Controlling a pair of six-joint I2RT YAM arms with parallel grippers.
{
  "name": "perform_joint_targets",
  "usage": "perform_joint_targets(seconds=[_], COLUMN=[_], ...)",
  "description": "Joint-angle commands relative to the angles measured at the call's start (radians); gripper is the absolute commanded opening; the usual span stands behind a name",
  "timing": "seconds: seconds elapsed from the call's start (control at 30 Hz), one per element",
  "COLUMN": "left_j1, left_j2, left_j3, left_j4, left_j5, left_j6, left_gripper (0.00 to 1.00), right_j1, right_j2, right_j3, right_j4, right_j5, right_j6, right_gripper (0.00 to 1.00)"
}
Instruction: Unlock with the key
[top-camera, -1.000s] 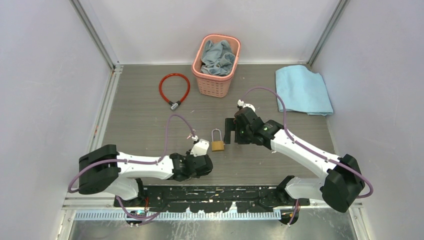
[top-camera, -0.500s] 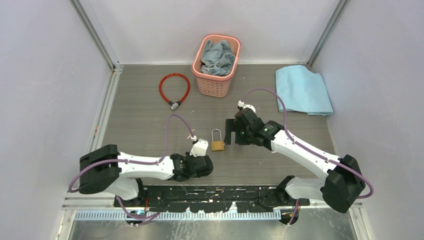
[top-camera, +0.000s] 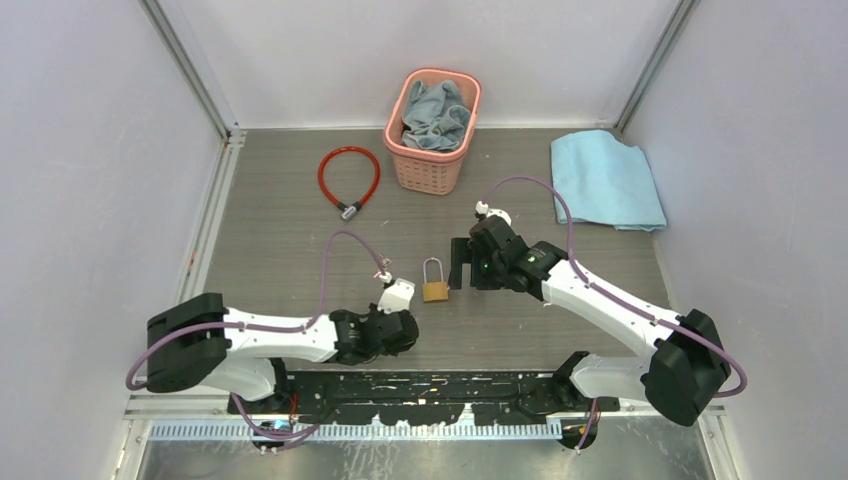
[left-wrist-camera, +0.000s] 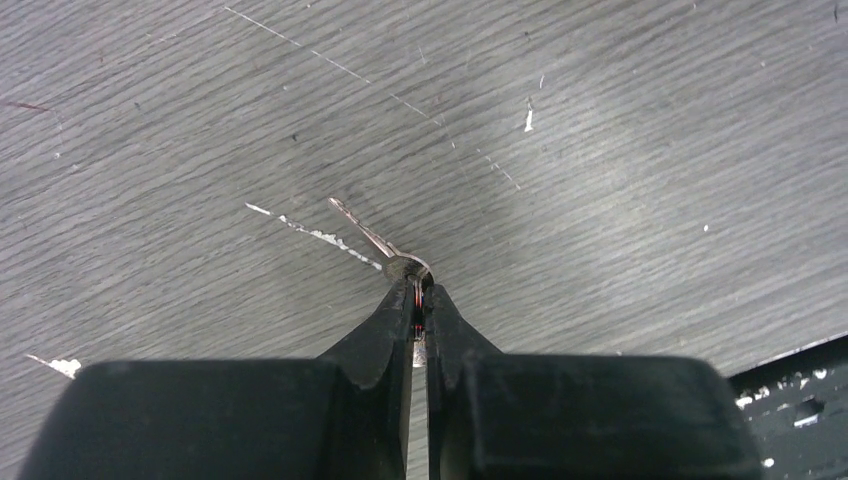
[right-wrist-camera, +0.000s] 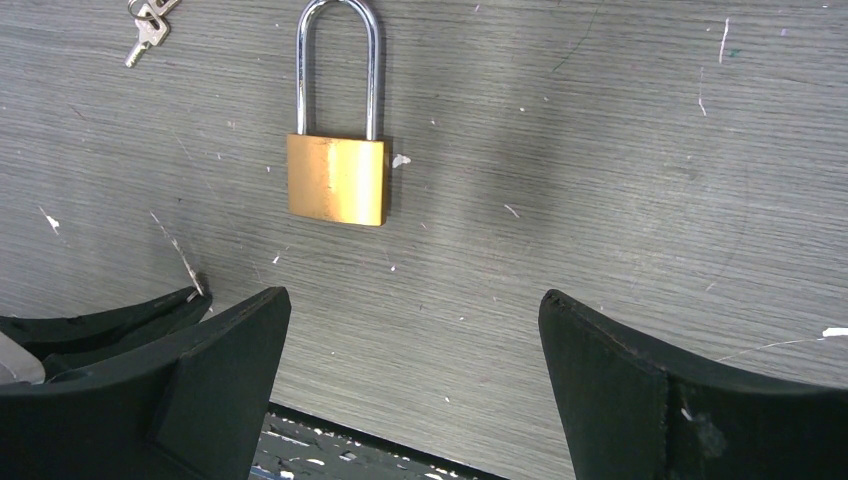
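A brass padlock (top-camera: 435, 290) with a steel shackle lies flat mid-table; it also shows in the right wrist view (right-wrist-camera: 337, 178). My left gripper (left-wrist-camera: 418, 285) is shut on a small silver key (left-wrist-camera: 368, 234), whose blade sticks out up and to the left, just above the table. In the top view the left gripper (top-camera: 406, 328) is near and left of the padlock. My right gripper (right-wrist-camera: 415, 300) is open and empty, just right of the padlock in the top view (top-camera: 457, 262). The key tip (right-wrist-camera: 178, 252) shows at the right wrist view's lower left.
A spare bunch of keys (right-wrist-camera: 148, 22) lies on the table left of the shackle. A pink basket (top-camera: 432, 165) of grey cloth, a red cable lock (top-camera: 348, 178) and a blue cloth (top-camera: 605, 180) lie further back. The table's near edge (right-wrist-camera: 400, 445) is close.
My left gripper has closed on the key. The right arm and padlock have not moved.
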Motion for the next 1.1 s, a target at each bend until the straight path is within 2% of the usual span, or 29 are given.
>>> perform_joint_targets(seconds=[0.0,0.4,0.87,1.07], left_j1=[0.007,0.009,0.011,0.010], left_j2=[-0.062,-0.145,-0.456,-0.567], left_j3=[-0.071,-0.097,-0.220,-0.262], left_j4=[0.040,0.059,0.199,0.290], left_j5=[0.057,0.053,0.095,0.186], left_j6=[0.072,0.101,0.236,0.327], left_gripper=[0.06,0.00,0.00,0.00], right_j1=[0.002,0.001,0.002,0.002], right_j2=[-0.041,-0.081,-0.128,-0.140], right_j3=[0.019,-0.006,-0.049,-0.073], right_j4=[0.026,0.014,0.074,0.132], right_j5=[0.002,-0.012,-0.152,-0.270], right_j6=[-0.004,0.019,0.145,0.278], right_gripper=[1.00,1.00,1.00,0.99])
